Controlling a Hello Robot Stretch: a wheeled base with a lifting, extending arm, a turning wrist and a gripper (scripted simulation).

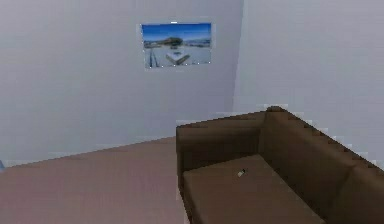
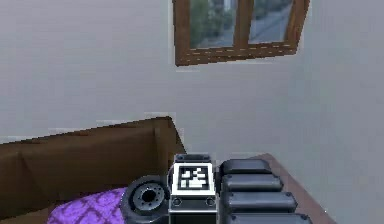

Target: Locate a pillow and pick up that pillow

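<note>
The purple patterned pillow (image 2: pixel 88 212) lay at the lower left of the arm side view, on the seat of the brown sofa (image 2: pixel 90 150), and its lower part ran off the frame's bottom edge. The end effector (image 2: pixel 146 199) sat at the bottom middle, its dark round body at the pillow's right-hand end. Whether it touched the pillow or merely stood beside it could not be told, nor whether it held anything. To grasp well, by my judgement, the arm (image 2: pixel 255 190) needed lining up on the pillow's bulk rather than its corner, then easing down onto the soft fabric. The lift should wait until the hold was sure. The fingers could not be made out against the dark body. At the forward view's lower right, the sofa seat carried a small pale thing (image 1: pixel 242 173), too small to name, with a wall picture (image 1: pixel 177 45) at the upper middle.
</note>
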